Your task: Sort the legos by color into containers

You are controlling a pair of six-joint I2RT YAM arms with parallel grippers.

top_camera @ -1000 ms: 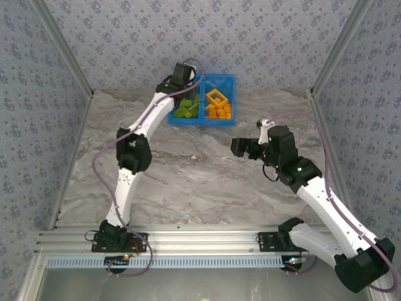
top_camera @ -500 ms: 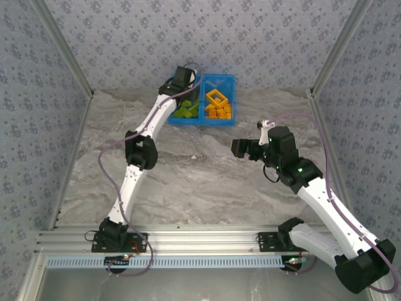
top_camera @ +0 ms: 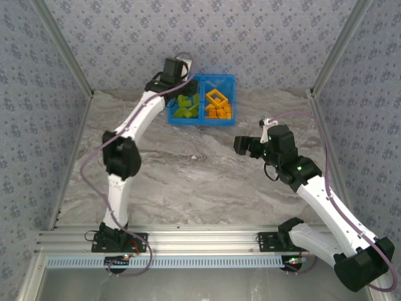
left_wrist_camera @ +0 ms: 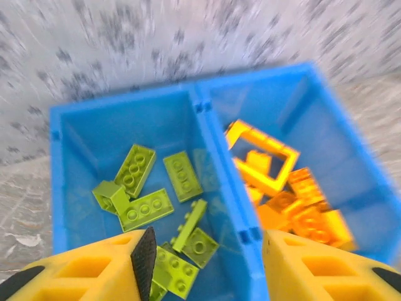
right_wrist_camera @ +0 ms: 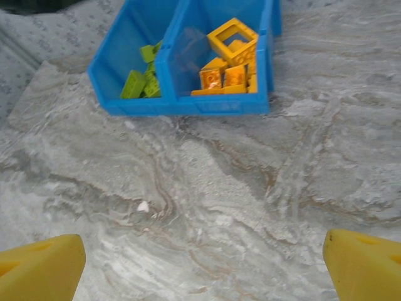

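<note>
Left claw (left_wrist_camera: 205,260), jaws apart and empty, hangs high over the blue bin (left_wrist_camera: 57,188) at the tabletop's far edge (green legos (left_wrist_camera: 144,210) left compartment, orange legos (left_wrist_camera: 301,213) right). A careless descent could clip the divider and jolt the colours together. Right claw (right_wrist_camera: 203,262) gapes wide, empty.

Robot lab cell, purpose-built rig. Patterned panels (top_camera: 125,37) wall in marbled desk (top_camera: 200,182) on three sides. Aluminium struts (top_camera: 62,47) at corners. Left arm (top_camera: 119,188) and right arm (top_camera: 319,194) bolted side by side to slotted rail (top_camera: 200,239) at near edge.
</note>
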